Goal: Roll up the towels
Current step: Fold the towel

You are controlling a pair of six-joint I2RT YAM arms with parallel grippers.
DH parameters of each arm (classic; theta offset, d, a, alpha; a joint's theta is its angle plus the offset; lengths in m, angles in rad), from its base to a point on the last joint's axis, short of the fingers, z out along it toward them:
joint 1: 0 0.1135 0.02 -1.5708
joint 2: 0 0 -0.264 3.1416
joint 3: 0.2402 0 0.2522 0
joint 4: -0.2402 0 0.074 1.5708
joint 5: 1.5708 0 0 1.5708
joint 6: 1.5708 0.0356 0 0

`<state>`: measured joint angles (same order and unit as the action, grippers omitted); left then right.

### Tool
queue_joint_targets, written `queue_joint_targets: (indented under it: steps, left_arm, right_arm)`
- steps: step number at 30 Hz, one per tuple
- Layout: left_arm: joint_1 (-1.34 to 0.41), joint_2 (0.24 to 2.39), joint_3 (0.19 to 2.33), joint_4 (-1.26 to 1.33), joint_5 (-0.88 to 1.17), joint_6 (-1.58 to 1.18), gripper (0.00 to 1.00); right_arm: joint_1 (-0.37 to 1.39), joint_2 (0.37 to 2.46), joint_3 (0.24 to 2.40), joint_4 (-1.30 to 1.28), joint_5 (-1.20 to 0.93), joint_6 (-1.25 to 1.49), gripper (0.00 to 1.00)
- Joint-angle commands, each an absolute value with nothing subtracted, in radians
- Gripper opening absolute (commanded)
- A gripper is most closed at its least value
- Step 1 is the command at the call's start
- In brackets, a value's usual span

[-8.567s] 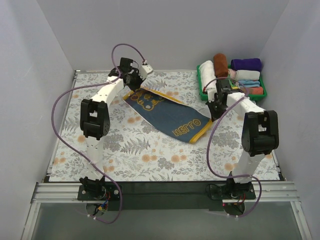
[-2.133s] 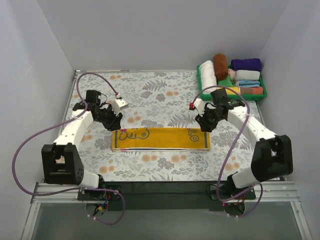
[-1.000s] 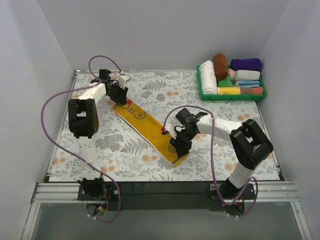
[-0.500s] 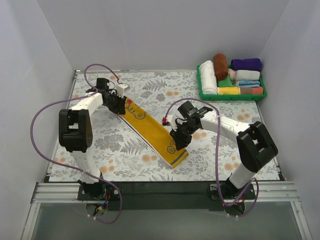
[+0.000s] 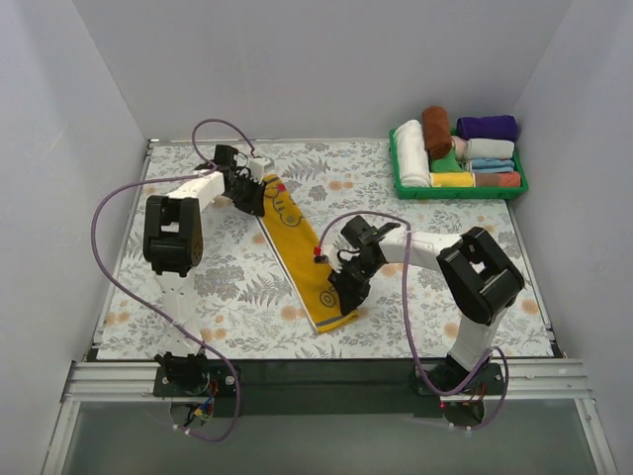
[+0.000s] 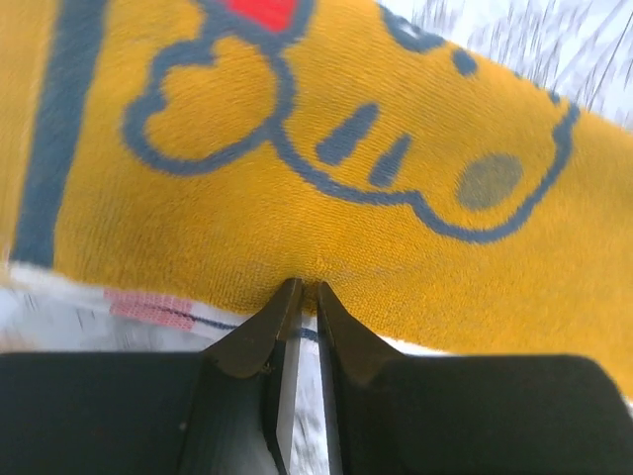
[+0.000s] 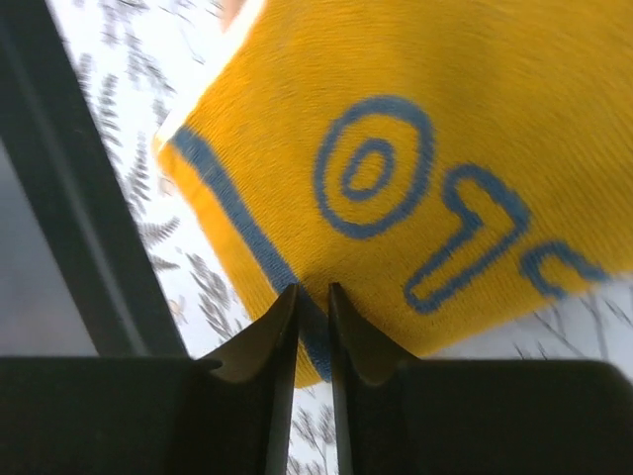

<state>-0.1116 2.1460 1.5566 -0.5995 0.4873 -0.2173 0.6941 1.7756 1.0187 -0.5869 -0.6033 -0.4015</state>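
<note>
The mustard-yellow towel (image 5: 297,252) with blue-grey markings lies as a long folded strip on the floral mat, running from far left to near centre. My left gripper (image 5: 257,200) is starting to open on its far end; the left wrist view shows the jaws (image 6: 304,287) pinching the yellow edge (image 6: 346,148). My right gripper (image 5: 342,287) holds its near end; in the right wrist view the jaws (image 7: 313,289) close on the blue-striped border (image 7: 445,129). The rust-brown towel (image 5: 436,129) lies rolled in the tray.
A green tray (image 5: 465,193) at the back right holds several rolled cloths, white, purple, green and others. White walls close in the left, back and right. A dark metal rail (image 5: 326,371) runs along the near edge.
The yellow strip has swung to lie more near-to-far. My left gripper carried its far end right and away; my right gripper drew the near end slightly left. Both are still on it.
</note>
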Motion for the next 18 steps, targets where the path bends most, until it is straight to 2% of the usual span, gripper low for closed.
queue_joint_targets:
  steps: [1, 4, 7, 14, 18]
  left_arm:
    - [-0.153, 2.301, 1.702, -0.613, 0.495, -0.201, 0.13]
    - [-0.17, 2.388, 1.891, -0.684, 0.547, -0.205, 0.18]
    - [-0.167, 2.356, 1.962, -0.713, 0.566, -0.204, 0.23]
    - [-0.147, 1.941, 1.649, -0.496, 0.64, -0.172, 0.42]
    - [-0.147, 1.742, 1.519, -0.48, 0.684, -0.149, 0.44]
  right_arm:
    - [0.768, 1.841, 1.049, -0.545, -0.727, -0.37, 0.22]
    - [0.784, 1.882, 1.14, -0.548, -0.796, -0.336, 0.29]
    - [0.775, 1.856, 1.175, -0.564, -0.808, -0.318, 0.32]
    - [0.75, 1.68, 1.069, -0.552, -0.841, -0.291, 0.32]
    - [0.75, 1.73, 1.043, -0.545, -0.842, -0.301, 0.27]
